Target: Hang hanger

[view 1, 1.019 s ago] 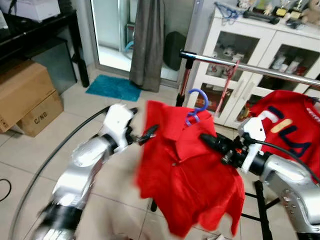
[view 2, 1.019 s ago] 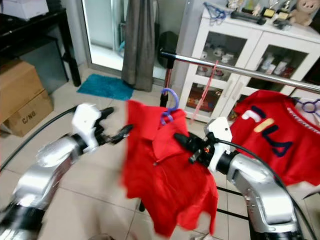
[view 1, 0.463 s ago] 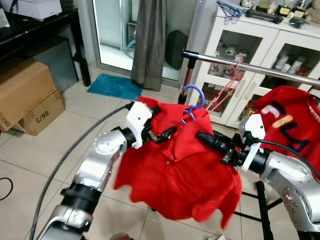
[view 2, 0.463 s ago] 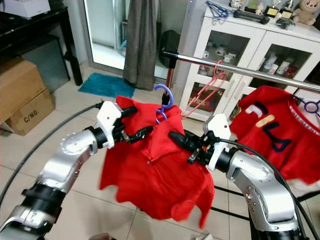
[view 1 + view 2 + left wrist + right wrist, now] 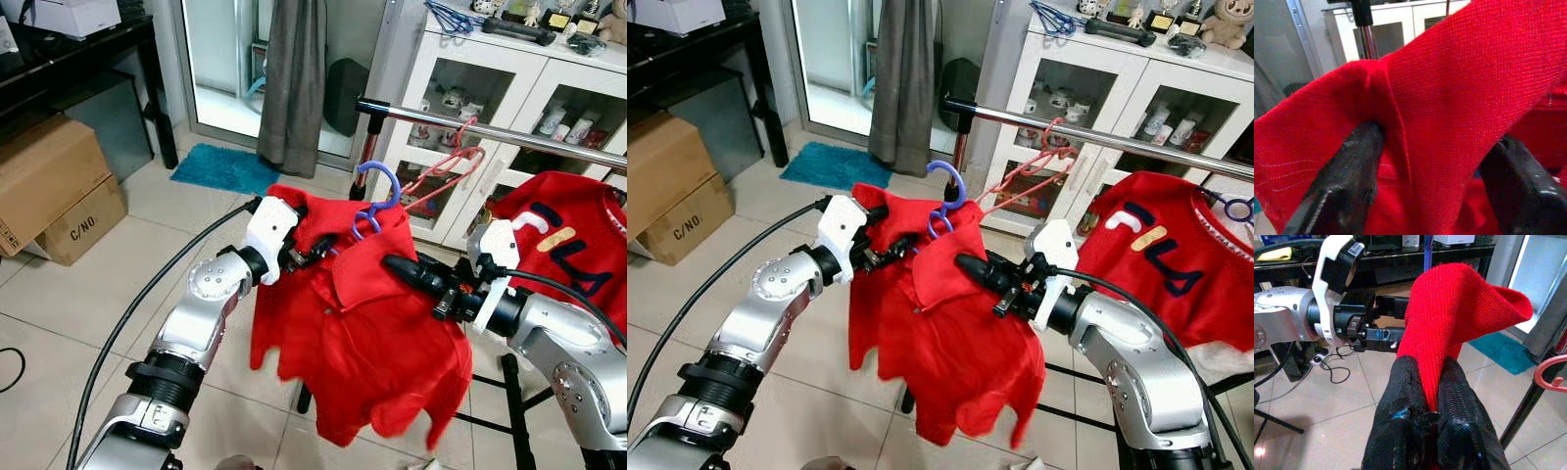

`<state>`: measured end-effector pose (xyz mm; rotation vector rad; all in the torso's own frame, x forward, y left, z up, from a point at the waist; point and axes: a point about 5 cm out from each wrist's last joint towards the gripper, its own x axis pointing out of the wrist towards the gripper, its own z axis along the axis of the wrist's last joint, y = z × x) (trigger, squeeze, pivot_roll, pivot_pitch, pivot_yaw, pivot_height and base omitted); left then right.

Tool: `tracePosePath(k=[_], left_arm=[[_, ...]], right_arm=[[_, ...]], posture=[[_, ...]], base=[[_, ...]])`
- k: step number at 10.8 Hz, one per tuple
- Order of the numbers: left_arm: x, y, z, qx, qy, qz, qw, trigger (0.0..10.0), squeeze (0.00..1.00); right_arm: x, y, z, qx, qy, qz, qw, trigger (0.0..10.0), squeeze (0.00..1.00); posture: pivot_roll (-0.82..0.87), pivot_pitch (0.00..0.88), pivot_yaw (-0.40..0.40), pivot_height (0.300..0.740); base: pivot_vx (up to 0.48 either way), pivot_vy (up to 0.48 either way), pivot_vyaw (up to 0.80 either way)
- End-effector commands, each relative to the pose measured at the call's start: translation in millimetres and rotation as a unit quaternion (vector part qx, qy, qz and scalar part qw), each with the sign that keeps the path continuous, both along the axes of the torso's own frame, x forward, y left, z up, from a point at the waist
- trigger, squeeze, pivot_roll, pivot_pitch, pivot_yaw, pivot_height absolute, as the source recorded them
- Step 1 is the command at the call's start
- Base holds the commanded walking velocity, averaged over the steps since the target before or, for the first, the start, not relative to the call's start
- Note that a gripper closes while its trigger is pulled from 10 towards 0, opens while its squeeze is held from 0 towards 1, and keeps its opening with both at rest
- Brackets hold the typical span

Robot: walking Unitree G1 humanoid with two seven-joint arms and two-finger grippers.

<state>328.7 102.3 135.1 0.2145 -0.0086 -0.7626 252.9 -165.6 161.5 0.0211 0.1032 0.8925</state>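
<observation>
My right hand (image 5: 965, 264) was pinched tight on the red polo shirt (image 5: 955, 333) by its collar. My left hand (image 5: 896, 247) was open around the opposite shoulder fabric. The shirt's purple hanger (image 5: 945, 196) hook stood just below the metal rail (image 5: 1097, 139), not yet on it.

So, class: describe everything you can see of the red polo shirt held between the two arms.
The red polo shirt is knitted cloth with a collar, draped on a blue-purple hanger whose hook sits below the metal rail. The right pincer pinches one fold; the left pincer has cloth between its fingers. Its hem hangs loose above the floor.
</observation>
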Motion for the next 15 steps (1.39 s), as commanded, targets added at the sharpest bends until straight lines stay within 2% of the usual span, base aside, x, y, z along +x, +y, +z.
tracePosePath(k=[1,5,10,13,14,15], left_arm=[[-3.8,-6.3,6.8,-0.011,-0.013,-0.022,1.000,0.0,0.00],[-16.1,-7.2,12.3,-0.031,-0.012,-0.058,0.998,0.0,0.00],[-19.7,-2.2,18.7,-0.035,-0.015,-0.058,0.998,0.0,0.00],[-37.4,3.2,42.8,-0.077,0.003,-0.139,0.987,0.0,0.00],[-40.4,11.8,59.2,-0.092,0.001,-0.159,0.983,0.0,0.00],[-37.1,22.9,72.1,-0.093,-0.008,-0.157,0.983,0.0,0.00]], right_arm=[[0.2,1.8,10.4,-0.002,-0.026,0.010,1.000,10.0,0.00],[2.5,-0.2,8.2,-0.013,-0.023,0.004,1.000,10.0,0.00],[3.8,-1.3,5.5,-0.028,-0.023,-0.002,0.999,10.0,0.00],[2.0,-3.5,-2.6,-0.063,-0.018,0.001,0.998,10.0,0.00],[1.5,-4.9,-6.9,-0.085,-0.014,0.006,0.996,10.0,0.00],[0.7,-5.9,-10.1,-0.110,-0.014,0.016,0.994,10.0,0.00]], posture=[[0.13,0.000,-0.088,0.740],[0.13,0.000,-0.089,0.740],[0.13,0.000,-0.089,0.740],[0.13,0.000,-0.093,0.740],[0.14,0.000,-0.096,0.740],[0.14,0.000,-0.097,0.740]], base=[[0.000,0.000,0.00],[0.000,0.000,0.00],[0.000,0.000,0.00],[0.000,0.000,0.00],[0.000,0.000,0.00],[0.000,0.000,0.00]])
